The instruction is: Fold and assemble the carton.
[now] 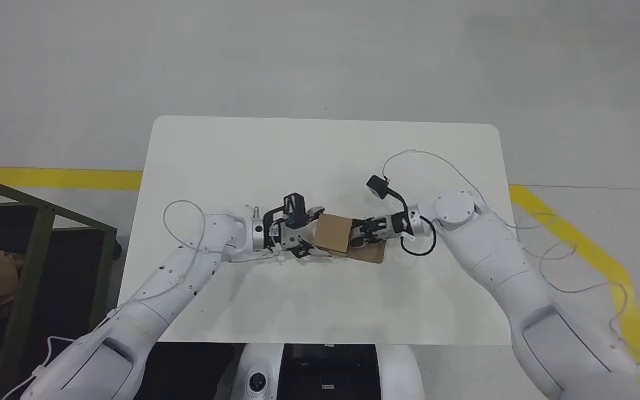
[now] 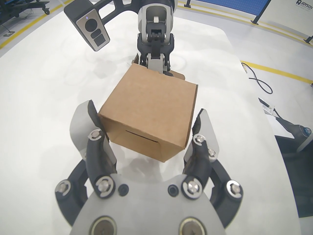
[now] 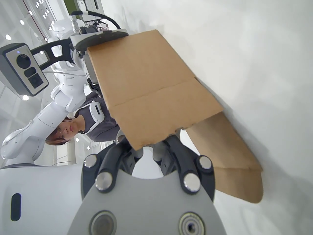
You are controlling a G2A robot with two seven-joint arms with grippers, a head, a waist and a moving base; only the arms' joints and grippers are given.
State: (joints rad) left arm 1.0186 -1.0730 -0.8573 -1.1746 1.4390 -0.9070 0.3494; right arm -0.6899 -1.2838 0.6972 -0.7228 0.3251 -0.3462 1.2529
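Bright, even light is falling from overhead, washing the white table [image 1: 200,160] pale. The carton [image 2: 149,108] is casting a soft shadow just beneath itself, and lines are bowing at the wrist views' edges.

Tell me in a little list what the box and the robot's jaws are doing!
carton: brown, opened up square, near the middle of the white table
left jaws: open around the carton's two sides at the end away from the flaps
right jaws: shut on a flap at the other end
second flap: sticking out unfolded
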